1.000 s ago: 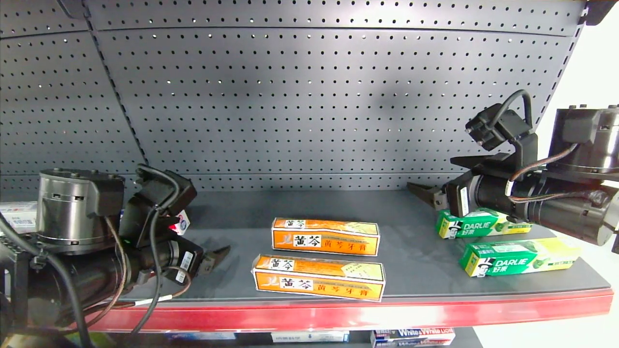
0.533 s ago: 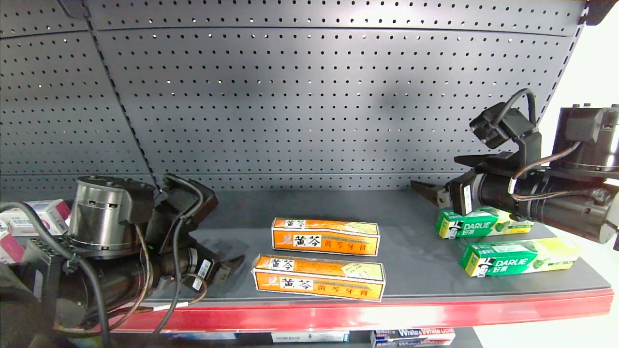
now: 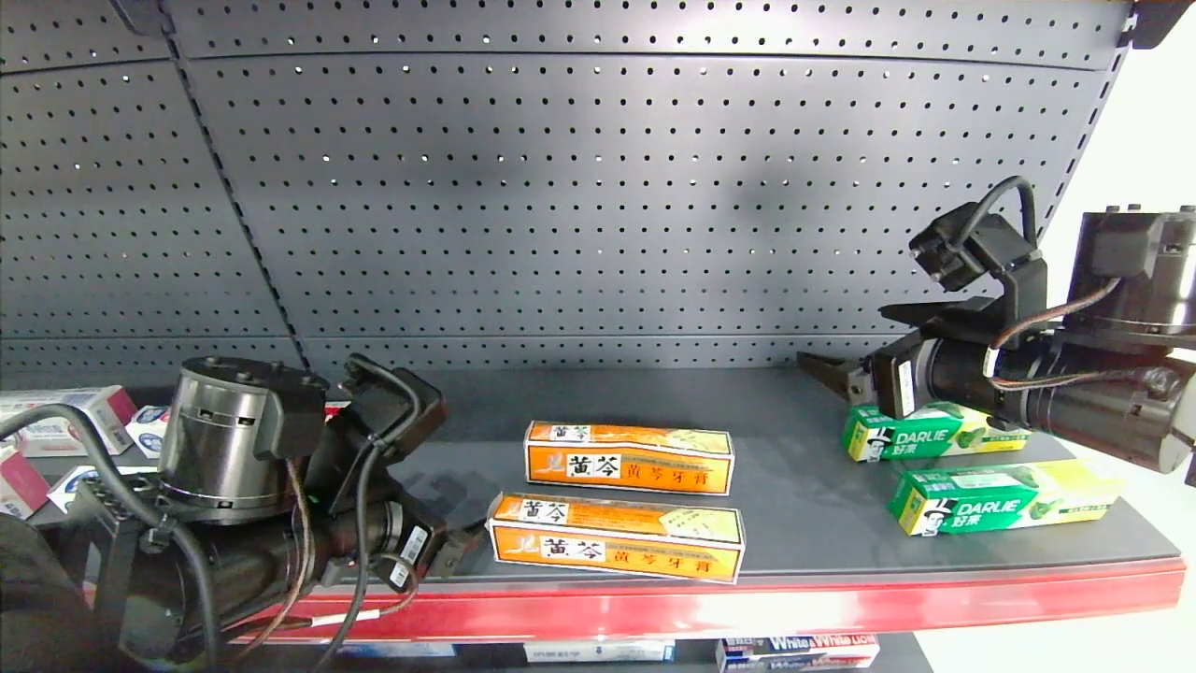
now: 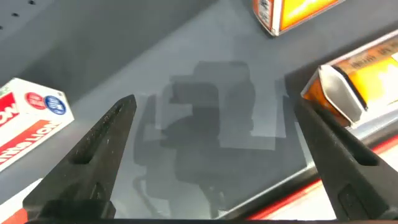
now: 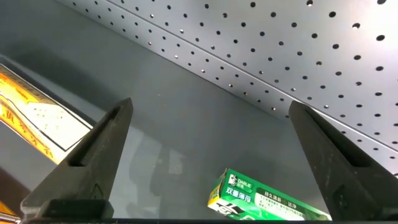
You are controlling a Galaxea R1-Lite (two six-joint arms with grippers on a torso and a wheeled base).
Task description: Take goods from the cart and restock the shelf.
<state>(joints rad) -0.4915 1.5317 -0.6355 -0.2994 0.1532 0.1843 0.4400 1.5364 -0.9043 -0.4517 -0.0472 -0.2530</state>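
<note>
- Hovering low over the front left part of the shelf [image 3: 804, 509], the left fingers [image 4: 99, 149] were spread wide apart, with bare grey shelf between them.
- One of those fingers sat just beside the left end of the near orange box [image 3: 617, 536]; whether it touched the carton could not be told.
- That near orange box lay flat close to the shelf's red front lip [image 3: 841, 603], and a second orange box [image 3: 629, 457] lay flat just behind it, roughly parallel and apart from it.
- The right fingers [image 5: 93, 149] were also held apart and gripped nothing, raised over the right side of the shelf and pointing toward its middle.
- Below the right arm lay the rear green box [image 3: 925, 432], flat on the shelf, partly covered by the arm in the head view.
- The front green box [image 3: 1004, 495] lay flat nearer the lip, beside the rear one and not touching it.
- A few white-and-red boxes [image 3: 65, 421] were bunched at the far left end of the shelf, behind the left arm.
- The perforated back panel [image 3: 598, 206] rose behind everything, and more cartons [image 3: 799, 647] showed on the shelf below.
</note>
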